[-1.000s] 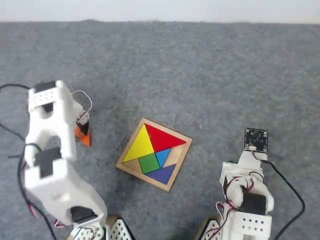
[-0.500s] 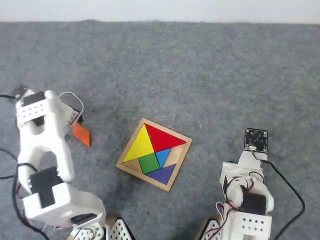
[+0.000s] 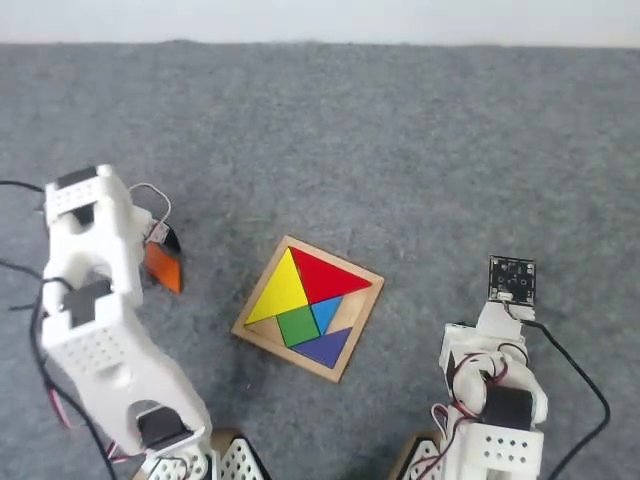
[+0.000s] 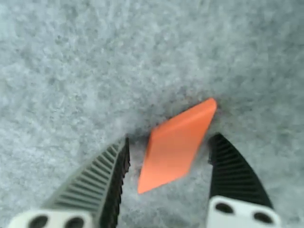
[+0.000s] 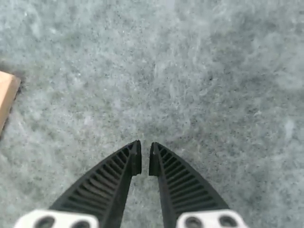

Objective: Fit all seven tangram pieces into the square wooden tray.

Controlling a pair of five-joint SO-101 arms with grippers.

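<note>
The square wooden tray (image 3: 364,308) lies mid-table, turned like a diamond, holding yellow, red, green, light blue and dark blue pieces. An orange parallelogram piece (image 3: 163,267) lies flat on the grey carpet to the tray's left. My left gripper (image 4: 168,159) stands open over that orange piece (image 4: 176,145), one finger on each side, not gripping it. The left arm (image 3: 95,280) rises over the table's left side. My right gripper (image 5: 145,159) is shut with nothing in it, above bare carpet; its arm (image 3: 495,390) rests folded at the lower right.
Grey carpet covers the whole table, with open room behind and to the right of the tray. A corner of the tray (image 5: 6,97) shows at the edge of the right wrist view. Cables hang off both arms.
The left arm came down a little and its gripper opened wider over the orange piece, which stayed on the carpet. The right arm has not moved.
</note>
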